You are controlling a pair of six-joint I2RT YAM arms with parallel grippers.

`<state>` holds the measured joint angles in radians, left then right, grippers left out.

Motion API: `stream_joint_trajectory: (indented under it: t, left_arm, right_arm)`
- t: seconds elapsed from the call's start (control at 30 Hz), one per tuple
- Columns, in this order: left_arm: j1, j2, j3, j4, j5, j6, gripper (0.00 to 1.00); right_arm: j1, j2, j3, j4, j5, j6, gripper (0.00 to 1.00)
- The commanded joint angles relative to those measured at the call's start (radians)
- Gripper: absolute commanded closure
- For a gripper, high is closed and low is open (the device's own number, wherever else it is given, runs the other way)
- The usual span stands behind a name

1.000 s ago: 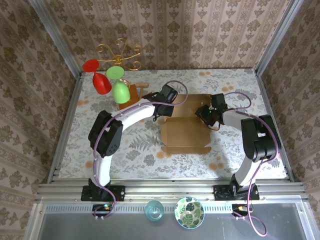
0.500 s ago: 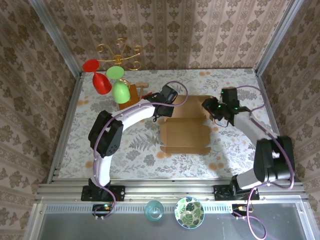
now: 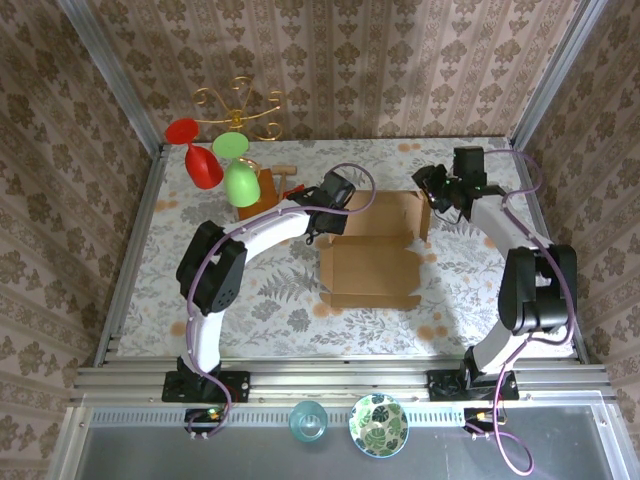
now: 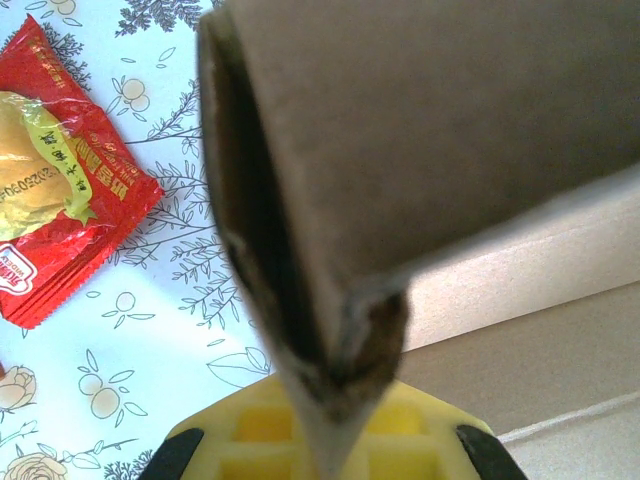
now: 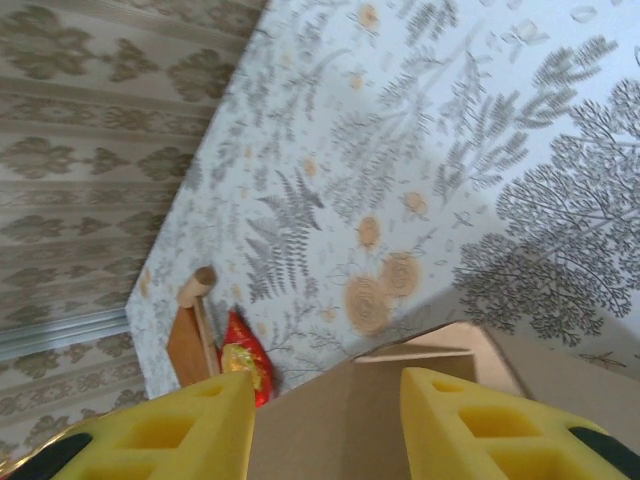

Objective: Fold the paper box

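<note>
The paper box [image 3: 368, 268] lies open in the middle of the table, brown corrugated cardboard with its back panel [image 3: 385, 212] raised. My left gripper [image 3: 319, 230] is at the box's left back corner, shut on a folded flap. In the left wrist view that flap's edge [image 4: 300, 300] runs down between the yellow fingers of the left gripper [image 4: 335, 445]. My right gripper [image 3: 438, 187] hovers just beyond the box's right back corner. In the right wrist view the right gripper [image 5: 325, 425] is open, with the box's cardboard [image 5: 340, 430] showing behind the gap and touching neither finger.
A gold metal stand [image 3: 266, 186] with red and green glasses [image 3: 215, 160] stands at the back left. A red snack packet [image 4: 55, 180] lies on the cloth left of the box. A bowl [image 3: 378, 425] and a glass cup [image 3: 308, 422] sit on the near ledge.
My right gripper has drawn away from the box's right side, moving back and to the right, with its jaws slightly wider. The left gripper has kept its hold on the flap.
</note>
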<state>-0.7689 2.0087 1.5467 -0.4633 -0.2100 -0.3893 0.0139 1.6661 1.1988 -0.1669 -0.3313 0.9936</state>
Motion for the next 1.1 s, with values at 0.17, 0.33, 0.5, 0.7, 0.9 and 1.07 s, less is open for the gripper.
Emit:
stream_joint_trajectory:
  t: [0.17, 0.33, 0.5, 0.7, 0.9, 1.07]
  left_arm:
    - [-0.001, -0.029, -0.013, -0.012, -0.026, 0.015, 1.0]
    - [-0.001, -0.024, -0.005, -0.016, -0.022, 0.017, 1.0]
    - [-0.001, -0.024, -0.004, -0.013, -0.021, 0.023, 1.0]
    - [0.016, -0.042, -0.035, 0.013, 0.011, 0.048, 1.0]
    - [0.049, -0.063, -0.042, 0.018, 0.112, 0.073, 1.0]
    - [0.052, -0.068, -0.055, 0.029, 0.126, 0.085, 1.0]
  right_arm:
    - [0.056, 0.011, -0.015, -0.033, -0.032, 0.035, 0.56]
    - [0.064, -0.016, -0.027, -0.064, -0.009, 0.014, 0.56]
    - [0.07, -0.012, -0.03, -0.049, -0.039, 0.025, 0.56]
    - [0.017, -0.125, -0.036, -0.099, -0.017, -0.077, 0.53]
    - [-0.144, -0.349, -0.197, -0.032, -0.01, -0.18, 0.55]
    - [-0.269, -0.308, -0.4, 0.128, -0.072, -0.177, 0.75]
